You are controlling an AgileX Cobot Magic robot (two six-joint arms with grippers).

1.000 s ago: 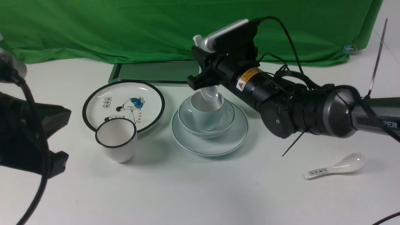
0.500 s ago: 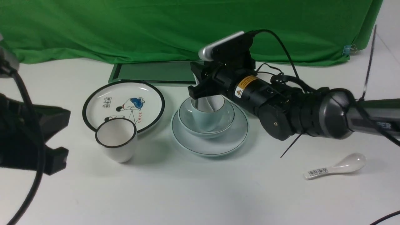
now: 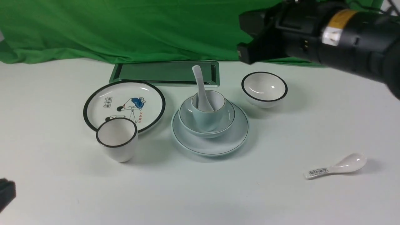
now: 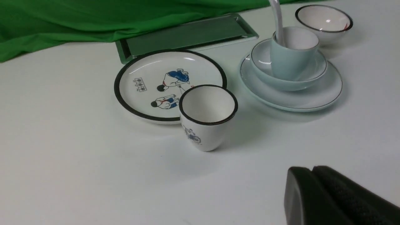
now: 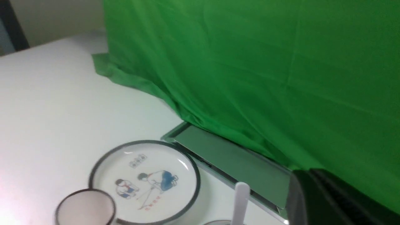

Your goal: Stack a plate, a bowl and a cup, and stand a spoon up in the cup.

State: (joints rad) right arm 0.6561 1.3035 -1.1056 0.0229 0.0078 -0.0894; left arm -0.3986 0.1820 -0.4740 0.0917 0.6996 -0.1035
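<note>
In the front view the plate [image 3: 218, 145] lies on the white worktop [image 3: 200, 193]. The bowl [image 3: 187, 117] sits on it, the cup [image 3: 203, 122] stands in the bowl, and the spoon [image 3: 199, 81] stands in the cup, handle up and leaning back. Left of the plate lies a cartoon plate [image 3: 123, 104], with a black-rimmed cup [image 3: 117, 140] at that plate's near edge. Right of the plate and a little behind it stands a black-rimmed bowl [image 3: 264, 89]. A printed spoon [image 3: 336, 166] lies well apart, right and nearer. Behind the plate are a green tray [image 3: 162, 72] and a green cloth [image 3: 125, 28]. The right arm [image 3: 328, 34] hangs high, right of and nearer than the plate, touching nothing. Its jaws cannot be judged here.

In the left wrist view the left jaws are closed and empty, with the dark pads [image 4: 328, 197] pressed together above bare worktop, well apart from the plate [image 4: 325, 97]. The bowl [image 4: 306, 82], cup [image 4: 289, 61] and spoon [image 4: 277, 22] are stacked there.

In the right wrist view the right jaws are closed on nothing, pads [image 5: 328, 200] together. Only the spoon's handle tip [image 5: 240, 200] shows, just beside them but apart. The plate itself is out of frame.
</note>
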